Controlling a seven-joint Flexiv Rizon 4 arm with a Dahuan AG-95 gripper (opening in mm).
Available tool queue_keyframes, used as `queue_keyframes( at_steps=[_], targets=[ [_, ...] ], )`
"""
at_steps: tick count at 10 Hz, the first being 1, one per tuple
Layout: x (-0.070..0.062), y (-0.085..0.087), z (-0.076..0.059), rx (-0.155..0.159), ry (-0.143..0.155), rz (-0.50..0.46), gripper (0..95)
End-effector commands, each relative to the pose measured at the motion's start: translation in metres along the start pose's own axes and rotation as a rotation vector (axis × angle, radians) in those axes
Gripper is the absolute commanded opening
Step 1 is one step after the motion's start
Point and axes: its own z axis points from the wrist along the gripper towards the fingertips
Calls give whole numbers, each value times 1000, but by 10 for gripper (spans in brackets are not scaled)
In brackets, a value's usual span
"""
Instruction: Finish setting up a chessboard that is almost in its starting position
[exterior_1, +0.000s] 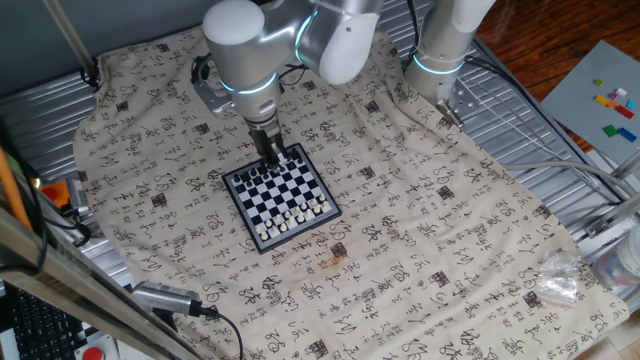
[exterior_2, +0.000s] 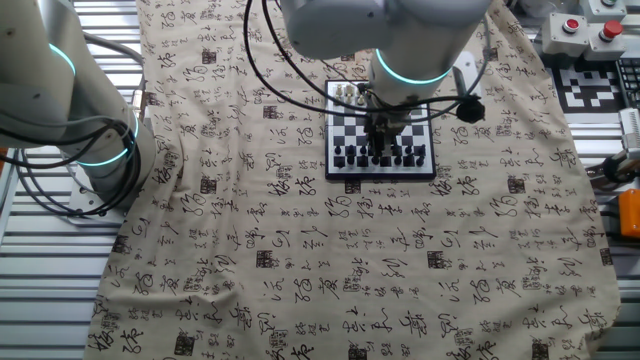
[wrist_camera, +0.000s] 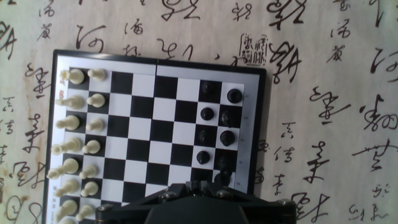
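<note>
1. One fixed view: the chessboard (exterior_1: 281, 197) lies at frame centre on the worktop (exterior_1: 450, 230), which is covered by a cloth with dark script. White pieces (exterior_1: 293, 218) line its lower-right edge. The arm (exterior_1: 245, 50) comes down from the upper centre and the claw (exterior_1: 272, 146) sits at the middle of the board's upper edge; whether it is spread or pressed together cannot be told here.
2. The other fixed view: the board sits in the upper centre, dark pieces (exterior_2: 380, 156) along its lower edge, white ones along its upper edge. The claw (exterior_2: 383, 135) hangs over the dark rows, its tips hidden among them.
3. Hand view: the board fills the left and centre, white pieces in 2 columns at left, dark ones at right. The claw's dark fingers show at the bottom edge, their tips close together.
</note>
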Motion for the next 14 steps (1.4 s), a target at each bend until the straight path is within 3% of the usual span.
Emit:
queue_keyframes(
  at_steps=[1, 14],
  targets=[
    [0, 0, 0, 1, 0, -1, 0],
    [-1, -1, 4, 2, -12, -7, 0]
  ],
)
